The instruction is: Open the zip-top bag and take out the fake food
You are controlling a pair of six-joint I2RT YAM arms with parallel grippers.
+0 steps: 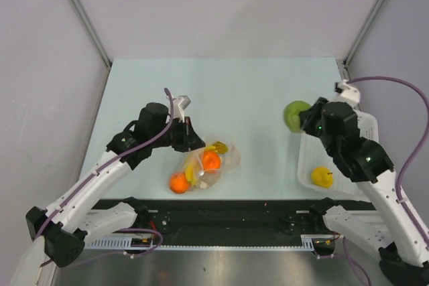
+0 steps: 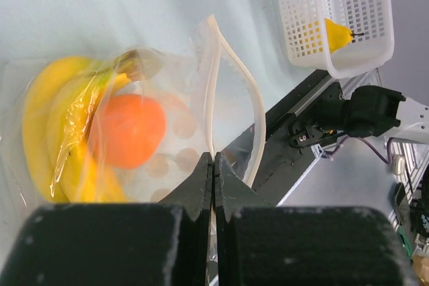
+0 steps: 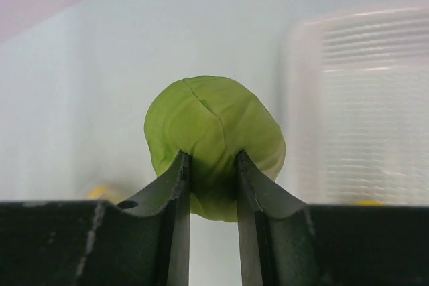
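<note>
Pale blue-green table (image 1: 255, 92), grey walls on three sides, top view with both wrist views.

My left gripper (image 2: 213, 159) was shut tight on the zip strip (image 2: 216, 65) at the edge of the bag (image 1: 226, 157). From my fingers the two lips of that strip ran away side by side and bowed apart, so the mouth stood open. The bag hung just to the near-right of that gripper, its long axis slanting from near-left to far-right. Bananas (image 2: 47, 118) and an orange (image 2: 131, 128) showed through the plastic. A second orange piece (image 1: 179, 183) sat at the bag's near-left end; I could not tell whether it was inside or out.

My right gripper (image 3: 209, 159) was clamped on the cabbage (image 3: 214, 118), well apart from the bag. The cabbage hung just off the far-left corner of the basket (image 1: 303, 165), which lay toward the near-right of my fingers and already held a yellow fruit (image 1: 322, 177).

Judgement: the next move turned on that offset, since the cabbage had to travel near and right to be over the basket. For the bag itself, the left arm was much the nearer.
</note>
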